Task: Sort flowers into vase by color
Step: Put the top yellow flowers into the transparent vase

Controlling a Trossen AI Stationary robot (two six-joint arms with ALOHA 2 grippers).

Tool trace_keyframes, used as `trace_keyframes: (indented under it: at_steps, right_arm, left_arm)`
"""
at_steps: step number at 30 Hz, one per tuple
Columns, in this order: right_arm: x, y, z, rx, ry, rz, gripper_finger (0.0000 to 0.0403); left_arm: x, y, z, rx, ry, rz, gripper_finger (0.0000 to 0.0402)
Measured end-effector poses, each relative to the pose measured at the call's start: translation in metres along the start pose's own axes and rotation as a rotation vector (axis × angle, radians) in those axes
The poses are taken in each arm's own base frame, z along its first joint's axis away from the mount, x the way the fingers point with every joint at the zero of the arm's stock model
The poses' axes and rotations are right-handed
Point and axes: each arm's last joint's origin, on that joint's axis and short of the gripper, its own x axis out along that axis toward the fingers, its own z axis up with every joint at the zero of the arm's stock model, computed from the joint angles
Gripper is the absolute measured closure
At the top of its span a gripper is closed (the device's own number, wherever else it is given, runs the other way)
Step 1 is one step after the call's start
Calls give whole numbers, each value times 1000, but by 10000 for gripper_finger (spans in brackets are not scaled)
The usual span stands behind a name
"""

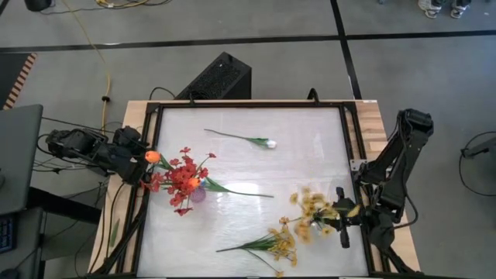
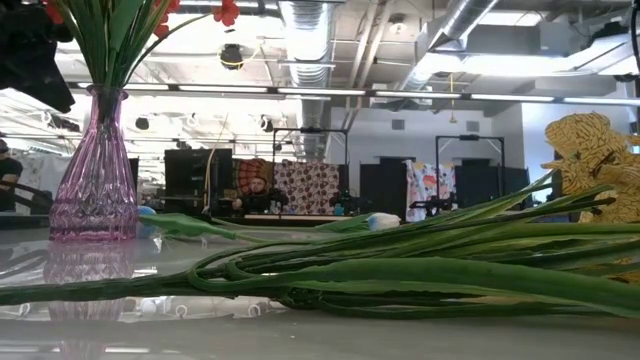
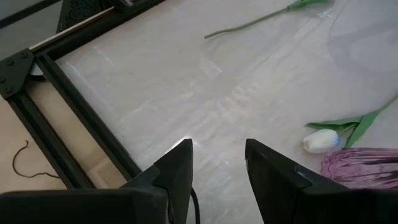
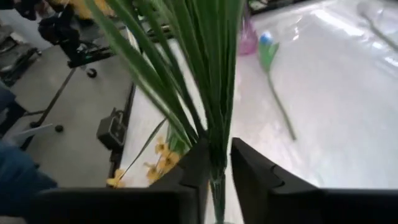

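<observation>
Step in hand: yellow spray (image 1: pixel 314 208) in the right gripper (image 4: pixel 219 163) at about four o'clock on the desk (image 1: pixel 310 155). The right wrist view shows its green stems running between the jaws, which sit close on either side; whether they grip firmly or are slackening I cannot tell.

A second yellow spray (image 1: pixel 279 244) lies flat near five o'clock. White bud flower (image 1: pixel 260 142) lies alone near twelve o'clock, well apart from the rest.

Pink vase (image 2: pixel 95 175) stands at about nine o'clock, already holding red blossoms (image 1: pixel 182 180) and an orange tulip (image 1: pixel 153 156). Left gripper (image 3: pixel 217 168) is at the desk's nine o'clock edge beside the vase, jaws parted and empty.

Judgement: the yellows are being dealt with. The next move is to let go of the spray where it is and back the right gripper away.

Hidden or unclear: no second vase shows in any view, so the yellows' destination is uncertain. The low view cuts off the vase's blossoms, and stems block the desk's right side.
</observation>
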Motion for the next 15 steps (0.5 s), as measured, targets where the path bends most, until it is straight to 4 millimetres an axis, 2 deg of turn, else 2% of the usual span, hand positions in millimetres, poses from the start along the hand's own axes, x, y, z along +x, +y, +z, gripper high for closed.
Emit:
trace_keyframes:
  at_steps: [6, 9, 15]
  right_arm:
    - [0, 0, 0, 33, 108, 70, 239]
    - [-2, 0, 7, 59, 198, 107, 210]
    - [-12, -9, 25, 143, 501, 115, 189]
  left_arm:
    - [0, 0, 0, 10, 8, -5, 266]
    - [0, 0, 0, 13, 9, -1, 266]
    - [0, 1, -1, 23, 12, 4, 266]
